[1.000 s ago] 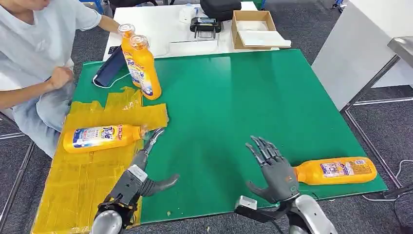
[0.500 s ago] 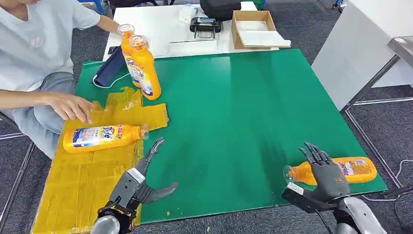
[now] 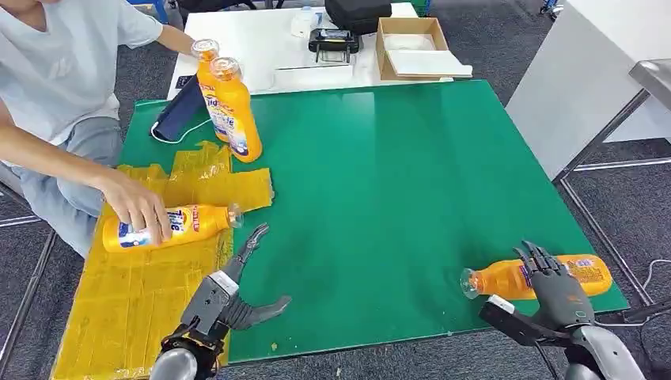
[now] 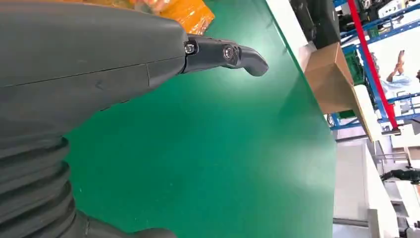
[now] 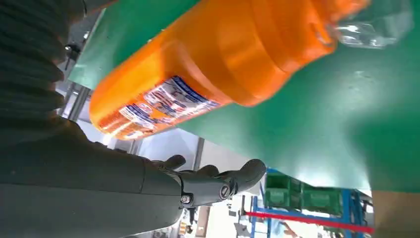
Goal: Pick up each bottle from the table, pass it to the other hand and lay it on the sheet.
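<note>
A green tabletop (image 3: 396, 174) carries four orange bottles. One bottle (image 3: 518, 279) lies on its side near the front right corner, its clear cap pointing toward the middle of the tabletop. The right robot hand (image 3: 551, 291) is spread over the middle of this bottle, fingers apart and extended across its body; the right wrist view shows the bottle (image 5: 218, 64) close in front of the palm with the thumb (image 5: 218, 181) clear of it, so the hand holds nothing, though whether the fingertips touch the bottle cannot be told. The left robot hand (image 3: 233, 289) hovers over the front left part of the tabletop, at the edge of the yellow sheet (image 3: 134, 293), with fingers apart and the thumb stretched out to the side, empty; the left wrist view shows its thumb (image 4: 228, 54) over bare green surface. On the yellow sheet a second bottle (image 3: 186, 224) lies on its side, cap toward the green, and a person's hand (image 3: 138, 207) rests on its base end. Two more bottles (image 3: 229, 107) stand upright, close together, near the far left corner, beside a dark blue pouch (image 3: 176, 111). Beyond the tabletop, a white table (image 3: 261, 47) holds a cardboard box (image 3: 411, 47).
</note>
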